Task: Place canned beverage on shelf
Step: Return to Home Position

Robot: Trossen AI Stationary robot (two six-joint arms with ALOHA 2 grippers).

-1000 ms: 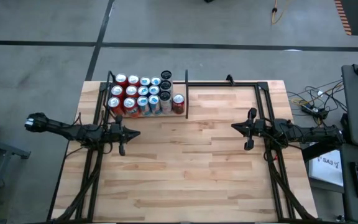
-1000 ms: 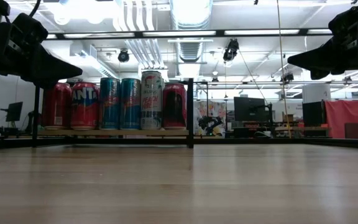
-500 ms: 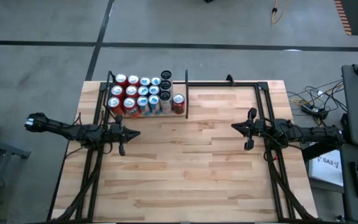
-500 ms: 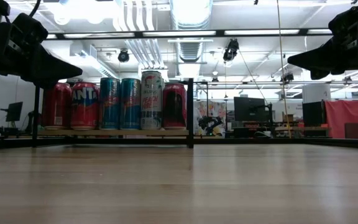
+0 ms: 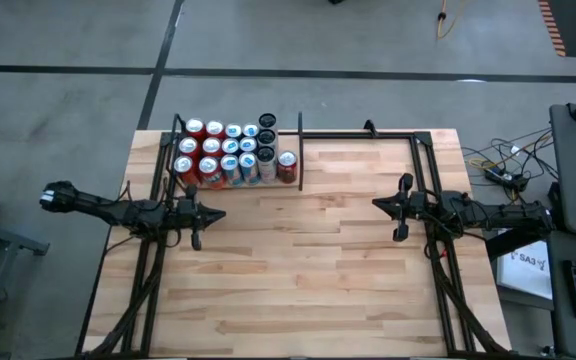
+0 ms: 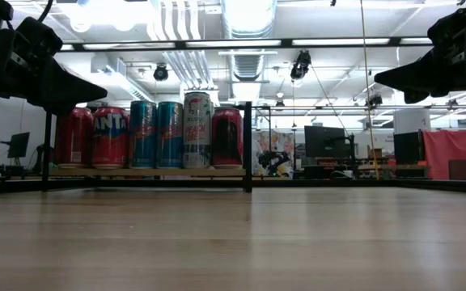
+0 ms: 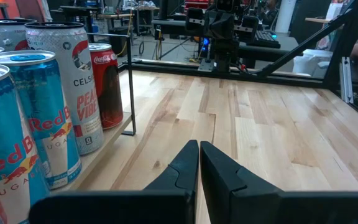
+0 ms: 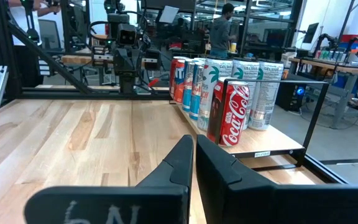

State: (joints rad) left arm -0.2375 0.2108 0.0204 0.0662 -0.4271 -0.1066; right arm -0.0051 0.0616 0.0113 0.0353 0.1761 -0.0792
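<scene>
Legend: my two arms above the light plank-topped wooden table [image 5: 298, 280], seen from overhead, from table height and from both wrists. My left gripper [image 5: 216, 214] hangs at 9 o'clock from the table's centre, its two dark fingers [image 7: 182, 165] pressed together with nothing between them. My right gripper [image 5: 377, 206] hangs at 3 o'clock, pointing toward the left one, its fingers [image 8: 174, 162] likewise pressed together on nothing. The narrow black-framed shelf with a light wood floor [image 5: 300, 150] sits at 11 o'clock, against the table's far edge. Upright drink cans stand on it in close rows: red cans [image 6: 110, 137] toward 9 o'clock, slim blue-and-silver Red Bull cans [image 7: 42, 118] in the middle, then three tall white Celsius cans [image 7: 73, 87], with a red Coca-Cola can [image 5: 287, 166] at the front corner toward 3 o'clock. Both grippers are apart from the shelf and raised above the table
</scene>
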